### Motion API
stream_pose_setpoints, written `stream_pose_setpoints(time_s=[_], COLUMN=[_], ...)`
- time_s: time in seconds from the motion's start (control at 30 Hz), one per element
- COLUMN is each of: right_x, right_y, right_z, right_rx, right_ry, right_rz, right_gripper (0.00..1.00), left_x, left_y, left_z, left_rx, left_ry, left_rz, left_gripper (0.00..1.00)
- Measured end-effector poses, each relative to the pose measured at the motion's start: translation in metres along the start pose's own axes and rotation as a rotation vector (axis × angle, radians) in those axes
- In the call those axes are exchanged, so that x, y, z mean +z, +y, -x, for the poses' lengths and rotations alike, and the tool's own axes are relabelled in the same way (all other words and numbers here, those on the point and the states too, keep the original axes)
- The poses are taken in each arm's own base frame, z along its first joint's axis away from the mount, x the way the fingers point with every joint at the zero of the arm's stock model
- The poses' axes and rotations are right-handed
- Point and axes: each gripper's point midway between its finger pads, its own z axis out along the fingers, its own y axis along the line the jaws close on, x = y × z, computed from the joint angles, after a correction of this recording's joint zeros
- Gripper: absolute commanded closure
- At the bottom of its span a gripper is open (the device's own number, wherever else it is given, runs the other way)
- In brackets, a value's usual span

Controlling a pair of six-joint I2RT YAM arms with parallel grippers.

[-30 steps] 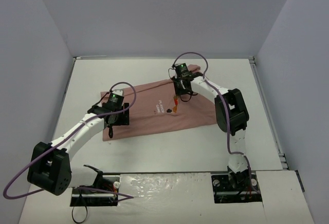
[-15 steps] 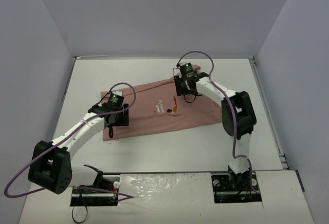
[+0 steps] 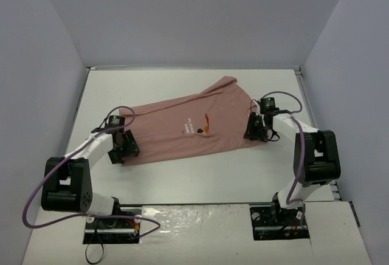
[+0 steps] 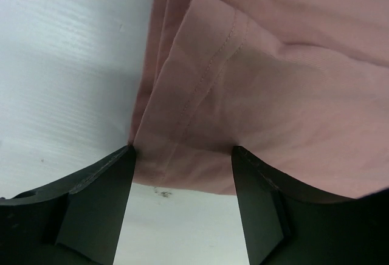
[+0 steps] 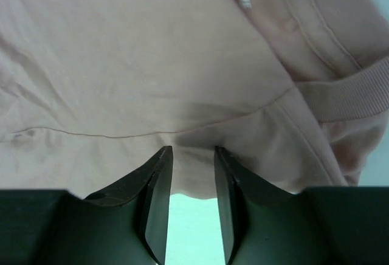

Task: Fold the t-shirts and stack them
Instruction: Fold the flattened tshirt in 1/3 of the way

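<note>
A dusty-pink t-shirt (image 3: 170, 131) lies spread flat across the middle of the white table (image 3: 182, 174), with its small chest graphic (image 3: 207, 125) facing up. My left gripper (image 3: 124, 148) is low at the shirt's near left corner. In the left wrist view it (image 4: 180, 152) is open wide, with the hemmed corner of the shirt (image 4: 273, 82) between its fingertips. My right gripper (image 3: 251, 129) is at the shirt's right edge. In the right wrist view it (image 5: 193, 151) stands a narrow gap apart, with the shirt's edge (image 5: 152, 64) lying unsqueezed between its fingertips, next to the ribbed collar (image 5: 346, 95).
Grey walls enclose the table on the left, back and right. Purple cables (image 3: 55, 180) loop from both arms. A small dark scuff (image 4: 161, 193) marks the table just below the shirt's corner. Bare table surrounds the shirt on all sides.
Both arms have swung outward. The left gripper moved from on top of the shirt's left part to its near left corner. The right gripper moved from the shirt's far top to its right edge.
</note>
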Motion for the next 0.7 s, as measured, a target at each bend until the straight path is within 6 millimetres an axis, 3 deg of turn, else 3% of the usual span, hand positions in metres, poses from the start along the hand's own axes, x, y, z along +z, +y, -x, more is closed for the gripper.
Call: stream_pose_setpoints(time_s=[0.1, 0.33, 0.53, 0.7], right_x=[0.004, -0.002, -0.007, -0.018], right_y=[-0.023, -0.069, -0.080, -0.071], right_z=[-0.010, 0.004, 0.005, 0.005], right_rx=[0.108, 0.324, 0.366, 0.286], right_ry=[0.025, -0.063, -0.096, -0.133], right_rz=[0.004, -0.009, -0.020, -0.078], right_gripper=[0.71, 0.72, 0.70, 0.67], left_x=[0.002, 0.003, -0.002, -0.009], left_y=[0.000, 0.010, 0.013, 0.019], left_z=[0.005, 0.011, 0.015, 0.015], left_rx=[-0.066, -0.268, -0.356, -0.323], left_ry=[0.008, 0.047, 0.013, -0.003], left_rz=[-0.024, -0.074, -0.134, -0.110], left_gripper=[0.44, 0.48, 0.48, 0.48])
